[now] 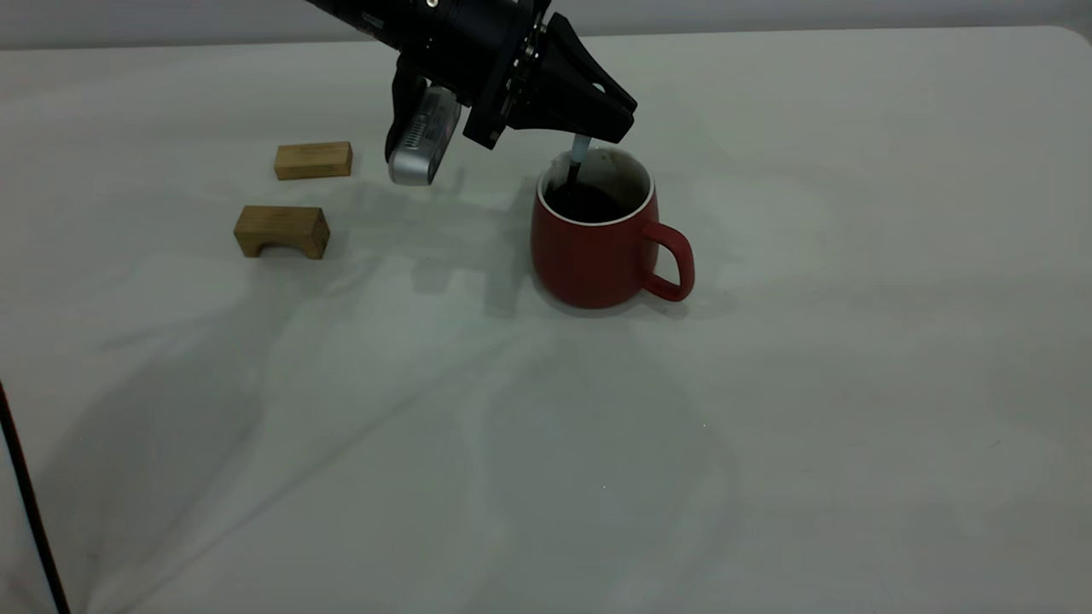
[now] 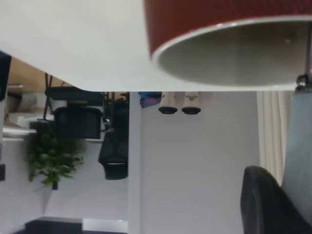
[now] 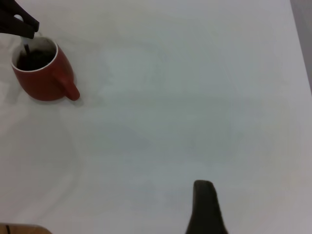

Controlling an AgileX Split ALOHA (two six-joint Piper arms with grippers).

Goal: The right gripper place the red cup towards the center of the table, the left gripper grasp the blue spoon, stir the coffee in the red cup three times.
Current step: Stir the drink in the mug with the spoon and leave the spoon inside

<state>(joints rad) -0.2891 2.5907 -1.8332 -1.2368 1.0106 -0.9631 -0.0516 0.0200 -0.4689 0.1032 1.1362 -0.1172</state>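
We see the left gripper (image 1: pixel 601 128) with its fingers (image 1: pixel 589 102) pinching the pale handle of the blue spoon (image 1: pixel 578 153), which stands nearly upright with its metal end dipped in the coffee (image 1: pixel 589 203) inside the red cup (image 1: pixel 597 247). The cup sits on the desk (image 1: pixel 768 426) near its middle, handle to the right, and two wooden blocks (image 1: pixel 281 230) lie close together to its left. Of the right gripper (image 3: pixel 207 209) we see one dark finger over bare desk, far from the cup, and cannot tell how its fingers stand.

Left gripper (image 1: pixel 607 128): matte black, wedge-shaped fingers, bolted round flange. Silver-grey ribbed cam module (image 1: pixel 422 141) on black bracket. Right gripper: one dark rounded fingertip (image 3: pixel 204 207) visible.
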